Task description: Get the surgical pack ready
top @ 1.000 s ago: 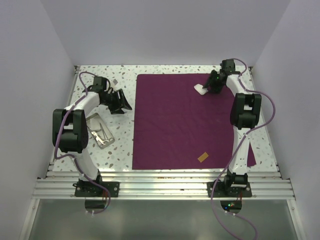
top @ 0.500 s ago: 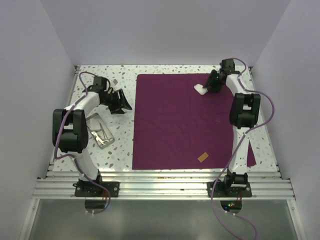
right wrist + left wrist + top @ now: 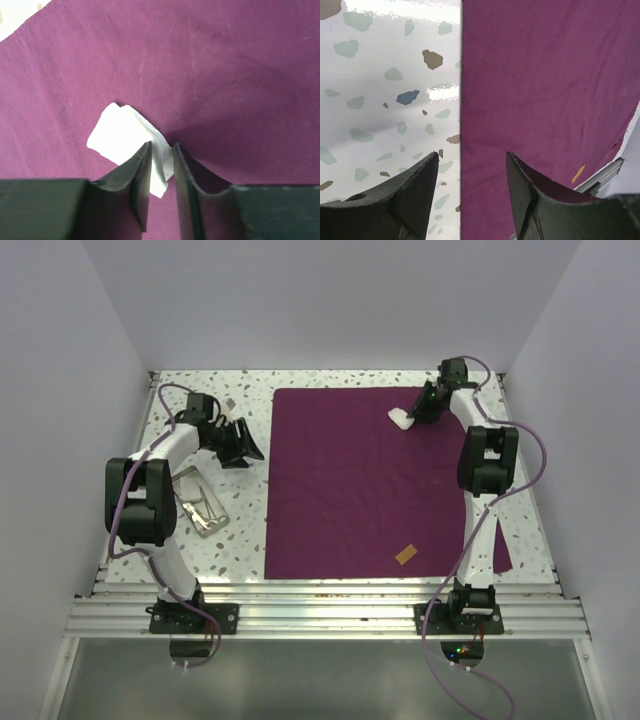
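We find the right gripper [image 3: 161, 150] at the far right of the purple cloth [image 3: 350, 490]. Its jaws are narrowed onto one edge of the white gauze [image 3: 117, 135], which bunches between them, likely a pinch for lifting. The left gripper [image 3: 472, 165] hangs half open and empty over the cloth's left edge. The steel tray [image 3: 200, 505] lies near left, off the cloth.

No writing, label, brand or number is legible on the purple cloth [image 3: 360, 480] or steel tray [image 3: 188, 483].
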Controlling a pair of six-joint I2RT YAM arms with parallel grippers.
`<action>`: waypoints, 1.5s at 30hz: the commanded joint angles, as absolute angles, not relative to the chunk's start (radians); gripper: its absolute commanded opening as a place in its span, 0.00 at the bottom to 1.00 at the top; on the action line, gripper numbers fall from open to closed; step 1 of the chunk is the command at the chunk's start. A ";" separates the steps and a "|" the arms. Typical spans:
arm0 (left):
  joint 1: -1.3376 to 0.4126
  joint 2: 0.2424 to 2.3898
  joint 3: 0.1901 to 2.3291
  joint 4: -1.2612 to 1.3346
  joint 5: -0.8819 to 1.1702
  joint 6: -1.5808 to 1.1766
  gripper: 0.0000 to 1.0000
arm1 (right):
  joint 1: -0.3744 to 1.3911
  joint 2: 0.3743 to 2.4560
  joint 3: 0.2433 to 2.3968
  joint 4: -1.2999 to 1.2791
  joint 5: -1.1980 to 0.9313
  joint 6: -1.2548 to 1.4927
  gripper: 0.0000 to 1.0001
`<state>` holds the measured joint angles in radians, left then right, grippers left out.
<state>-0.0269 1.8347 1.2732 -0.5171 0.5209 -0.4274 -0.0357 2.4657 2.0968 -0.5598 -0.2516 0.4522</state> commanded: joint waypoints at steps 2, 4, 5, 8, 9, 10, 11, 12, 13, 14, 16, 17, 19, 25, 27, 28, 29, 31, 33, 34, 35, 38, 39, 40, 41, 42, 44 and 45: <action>-0.028 1.838 1.304 -0.497 0.540 -0.425 0.60 | -0.021 2.485 2.120 -0.563 -0.253 0.445 0.25; -0.028 1.836 1.302 -0.497 0.538 -0.425 0.60 | -0.021 2.485 2.120 -0.565 -0.253 0.443 0.21; -0.028 1.838 1.301 -0.495 0.541 -0.425 0.60 | -0.021 2.488 2.121 -0.566 -0.256 0.443 0.19; -0.028 1.836 1.299 -0.495 0.541 -0.423 0.60 | -0.023 2.490 2.125 -0.568 -0.261 0.445 0.12; -0.028 1.836 1.299 -0.497 0.541 -0.422 0.60 | -0.021 2.493 2.125 -0.568 -0.262 0.445 0.10; -0.028 1.836 1.298 -0.497 0.540 -0.422 0.60 | -0.023 2.493 2.126 -0.568 -0.265 0.445 0.05; -0.028 1.836 1.298 -0.495 0.540 -0.422 0.60 | -0.023 2.494 2.138 -0.571 -0.270 0.443 0.03; -0.028 1.836 1.298 -0.495 0.541 -0.422 0.60 | -0.021 2.497 2.146 -0.574 -0.271 0.445 0.02; -0.028 1.836 1.299 -0.497 0.541 -0.422 0.60 | -0.021 2.497 2.155 -0.580 -0.275 0.446 0.00; -0.028 1.836 1.299 -0.495 0.541 -0.422 0.61 | -0.021 2.496 2.172 -0.580 -0.279 0.449 0.00; -0.028 1.838 1.299 -0.494 0.546 -0.426 0.61 | -0.023 2.490 2.187 -0.581 -0.285 0.457 0.00; -0.028 1.841 1.299 -0.492 0.549 -0.428 0.61 | -0.021 2.488 2.203 -0.584 -0.290 0.459 0.00; -0.028 1.842 1.298 -0.488 0.555 -0.433 0.61 | -0.021 2.474 2.210 -0.587 -0.304 0.472 0.00; -0.028 1.838 1.299 -0.473 0.578 -0.433 0.61 | -0.025 2.419 2.186 -0.575 -0.339 0.503 0.00; -0.028 1.838 1.298 -0.454 0.604 -0.440 0.62 | -0.025 2.413 2.183 -0.574 -0.348 0.512 0.00; -0.028 1.838 1.296 -0.448 0.612 -0.445 0.62 | -0.025 2.411 2.178 -0.569 -0.356 0.524 0.00; -0.028 1.836 1.290 -0.428 0.623 -0.451 0.63 | -0.023 2.405 2.172 -0.565 -0.359 0.529 0.00; -0.028 1.838 1.284 -0.416 0.649 -0.465 0.64 | -0.023 2.399 2.160 -0.551 -0.362 0.545 0.00; -0.029 1.839 1.279 -0.391 0.675 -0.485 0.64 | -0.023 2.388 2.154 -0.549 -0.364 0.557 0.00; -0.029 1.839 1.270 -0.382 0.683 -0.494 0.64 | -0.023 2.385 2.151 -0.551 -0.365 0.560 0.00; -0.029 1.839 1.266 -0.364 0.696 -0.512 0.65 | -0.023 2.375 2.143 -0.551 -0.364 0.561 0.00; -0.029 1.844 1.255 -0.338 0.713 -0.541 0.66 | -0.025 2.355 2.132 -0.552 -0.365 0.571 0.00; -0.029 1.845 1.253 -0.333 0.715 -0.549 0.66 | -0.023 2.353 2.134 -0.554 -0.365 0.577 0.00; -0.031 1.845 1.249 -0.328 0.715 -0.557 0.66 | -0.023 2.350 2.135 -0.555 -0.365 0.578 0.00; -0.031 1.845 1.244 -0.315 0.722 -0.569 0.66 | -0.023 2.341 2.135 -0.557 -0.364 0.580 0.00; -0.031 1.845 1.243 -0.311 0.724 -0.575 0.66 | -0.023 2.336 2.134 -0.558 -0.362 0.584 0.00; -0.032 1.848 1.244 -0.310 0.724 -0.580 0.67 | -0.025 2.333 2.141 -0.568 -0.359 0.588 0.00; -0.034 1.848 1.243 -0.308 0.723 -0.581 0.67 | -0.023 2.332 2.143 -0.571 -0.356 0.584 0.00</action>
<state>-0.0280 1.8374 1.2469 -0.3626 0.6861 -0.5442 -0.0261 2.4268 2.1311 -0.5705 -0.3397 0.5682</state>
